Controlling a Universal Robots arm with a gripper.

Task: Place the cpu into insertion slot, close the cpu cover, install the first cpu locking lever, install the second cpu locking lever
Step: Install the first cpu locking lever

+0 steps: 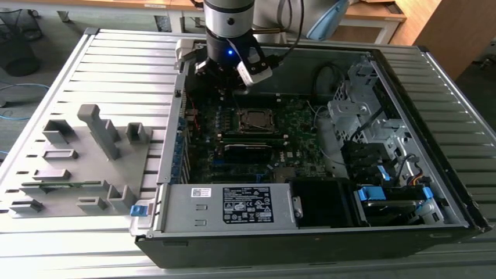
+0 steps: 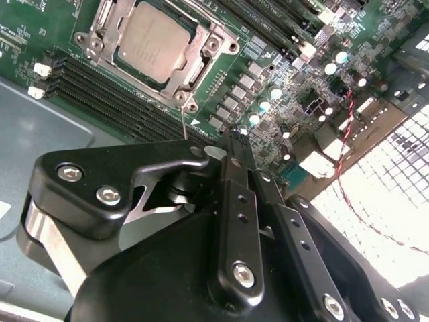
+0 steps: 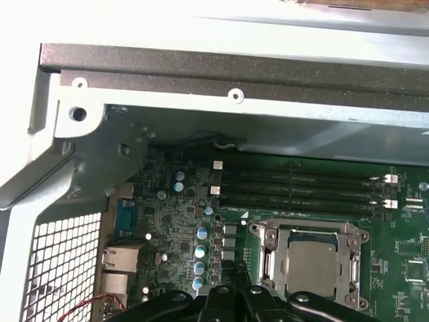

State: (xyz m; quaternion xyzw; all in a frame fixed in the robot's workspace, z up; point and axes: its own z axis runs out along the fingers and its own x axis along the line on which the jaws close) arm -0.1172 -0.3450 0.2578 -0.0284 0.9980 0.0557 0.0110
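Slatted metal table (image 1: 116, 58), open computer case (image 1: 310, 244) lying on it; inside, the gripper (image 2: 233, 142) hangs over the motherboard (image 2: 295, 87), fingers pressed together, nothing between them; just off its tip, a thin metal lever (image 2: 184, 121) rises from the edge of the cpu socket; farther ahead, the cpu (image 2: 153, 40) sits in the insertion slot (image 2: 94, 41), the cpu cover (image 2: 204, 50) flat around it.
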